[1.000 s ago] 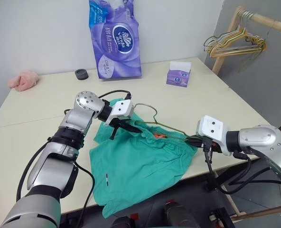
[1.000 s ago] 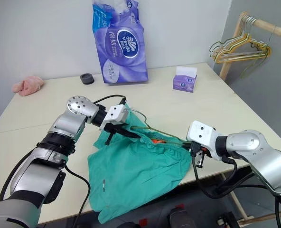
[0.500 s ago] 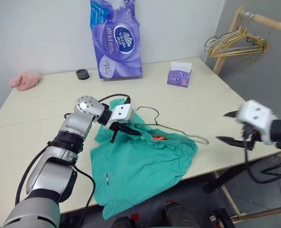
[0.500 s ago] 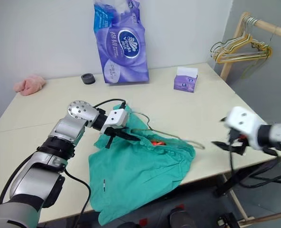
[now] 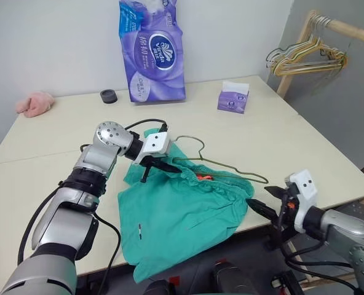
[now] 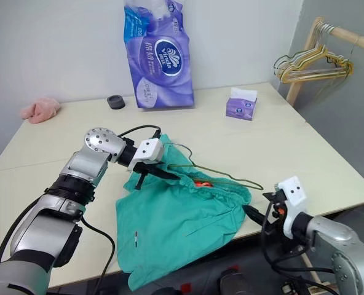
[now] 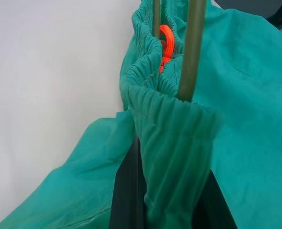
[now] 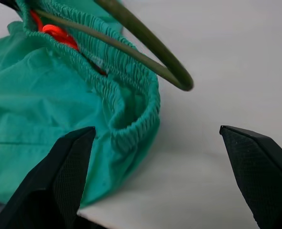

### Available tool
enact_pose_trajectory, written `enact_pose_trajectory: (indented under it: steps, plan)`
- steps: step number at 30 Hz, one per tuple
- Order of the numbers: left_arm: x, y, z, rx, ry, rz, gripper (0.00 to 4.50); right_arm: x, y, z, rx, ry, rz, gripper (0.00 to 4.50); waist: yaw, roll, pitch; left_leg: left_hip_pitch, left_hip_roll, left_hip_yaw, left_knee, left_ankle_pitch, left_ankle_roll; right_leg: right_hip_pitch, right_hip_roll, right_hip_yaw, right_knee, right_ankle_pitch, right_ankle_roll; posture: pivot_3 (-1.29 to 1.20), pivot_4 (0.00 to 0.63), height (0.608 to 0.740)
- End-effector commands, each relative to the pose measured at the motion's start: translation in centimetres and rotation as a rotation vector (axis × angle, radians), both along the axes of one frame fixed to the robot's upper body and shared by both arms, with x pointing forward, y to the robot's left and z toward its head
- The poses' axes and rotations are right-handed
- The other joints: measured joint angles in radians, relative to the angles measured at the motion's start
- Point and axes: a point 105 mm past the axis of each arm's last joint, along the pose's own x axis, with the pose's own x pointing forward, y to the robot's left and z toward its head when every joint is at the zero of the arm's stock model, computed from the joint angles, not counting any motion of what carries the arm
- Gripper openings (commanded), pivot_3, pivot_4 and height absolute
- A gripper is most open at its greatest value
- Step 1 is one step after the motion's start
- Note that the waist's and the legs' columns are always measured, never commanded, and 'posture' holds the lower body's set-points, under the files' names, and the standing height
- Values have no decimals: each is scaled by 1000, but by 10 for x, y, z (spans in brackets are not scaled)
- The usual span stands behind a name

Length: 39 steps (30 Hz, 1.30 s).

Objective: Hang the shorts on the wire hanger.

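The left hand (image 5: 160, 166) gripped the shorts (image 5: 182, 215) at the waistband, beside the wire hanger (image 5: 222, 165). The right hand (image 5: 267, 200) was wide open, holding nothing.

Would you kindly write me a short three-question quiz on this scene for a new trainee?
1. True or false: the left gripper is shut on the waistband of the shorts.
2. How do the right gripper's jaws stand? A) shut on the hanger B) open, holding nothing C) shut on the shorts
3. Fill in: the corner of the hanger nearest the right gripper sticks out of the ____ onto the bare table.

Key
1. True: the left wrist view shows its fingers pinching the gathered waistband.
2. B: the jaws stand wide apart just off the table edge, near that hanger corner.
3. Waistband.
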Motion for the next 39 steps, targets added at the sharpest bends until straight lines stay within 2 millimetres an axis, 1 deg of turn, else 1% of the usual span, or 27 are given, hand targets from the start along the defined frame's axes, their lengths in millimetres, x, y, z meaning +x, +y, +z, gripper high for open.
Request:
enact_pose_trajectory:
  steps: [1, 5, 8, 10, 12, 14, 15, 18, 22, 23, 26, 28, 33, 39]
  plan:
    - [5, -1, 18, -23, -55, 7, 0, 2, 4, -2, 3, 12, -4, 4453, 1, 0, 0, 0, 0, 0, 0, 0, 0, 0, 0, 0, 0, 0, 0, -257, 53, 740]
    - [5, -1, 19, -28, -58, 13, 0, 2, 8, -12, 1, 52, 1, 4453, 1, 0, 0, 0, 0, 0, 0, 0, 0, 0, 0, 0, 0, 0, 0, -250, 53, 740]
    - [6, 0, 19, -29, -60, 17, 0, 2, 10, -13, 25, 66, 6, 4453, 1, 0, 0, 0, 0, 0, 0, 0, 0, 0, 0, 0, 0, 0, 0, -250, 53, 740]
    - [6, 1, 19, -30, -60, 19, 0, 3, 13, -13, 32, 65, 9, 4097, 1, 0, 0, 0, 0, 0, 0, 0, 0, 0, 0, 0, 0, 0, 0, -249, 54, 740]
    - [6, 1, 20, -30, -59, 21, 0, 4, 16, -14, 32, 64, 12, 3642, 1, 0, 0, 0, 0, 0, 0, 0, 0, 0, 0, 0, 0, 0, 0, -249, 54, 740]
    - [6, 1, 19, -29, -58, 21, 0, 6, 16, -14, 26, 62, 9, 3003, 1, 0, 0, 0, 0, 0, 0, 0, 0, 0, 0, 0, 0, 0, 0, -249, 54, 740]
    - [6, 1, 19, -28, -57, 22, 0, 8, 15, -14, 18, 52, -4, 2553, 1, 0, 0, 0, 0, 0, 0, 0, 0, 0, 0, 0, 0, 0, 0, -252, 55, 740]
    - [6, 3, 19, -23, -53, 22, 0, 16, 8, -11, -4, 18, -55, 1615, 0, 0, 0, 0, 0, 0, 0, 0, 0, 0, 0, 0, 0, 0, 0, -252, 55, 740]
    - [5, 5, 18, -12, -47, 22, 0, 18, 1, -7, -14, -6, -86, 334, 0, 0, 0, 0, 0, 0, 0, 0, 0, 0, 1, 0, 0, 0, 0, -258, 59, 740]
    - [5, 8, 17, -1, -45, 24, 0, 18, -5, -5, -27, -19, -97, 30, 0, 0, 0, 0, 0, 0, 0, 0, 0, 0, 1, 0, 0, 0, 0, -258, 59, 740]
    - [5, 15, 15, 23, -41, 36, 0, 17, -18, 5, -57, -55, -121, 30, -1, 0, 0, 0, 0, 0, 0, 0, 0, 0, 1, 0, 0, 0, 0, -260, 61, 740]
    - [6, 19, 13, 38, -41, 45, 0, 14, -20, 11, -64, -76, -116, 30, -1, 0, 0, 0, 0, 0, 0, 0, 0, 0, 1, 0, 0, 0, 0, -263, 62, 740]
    - [8, 23, 11, 49, -43, 59, 0, 8, -16, 19, -63, -105, -83, 30, -3, 0, 0, 0, 0, 0, 0, 0, 0, 0, 1, 0, 0, 0, 0, -268, 62, 740]
    - [10, 25, 10, 60, -54, 66, 0, 4, -15, 17, -74, -101, -78, 30, -3, 0, 0, 0, 0, 0, 0, 0, 0, 0, 1, 0, 0, -1, 1, -270, 63, 740]
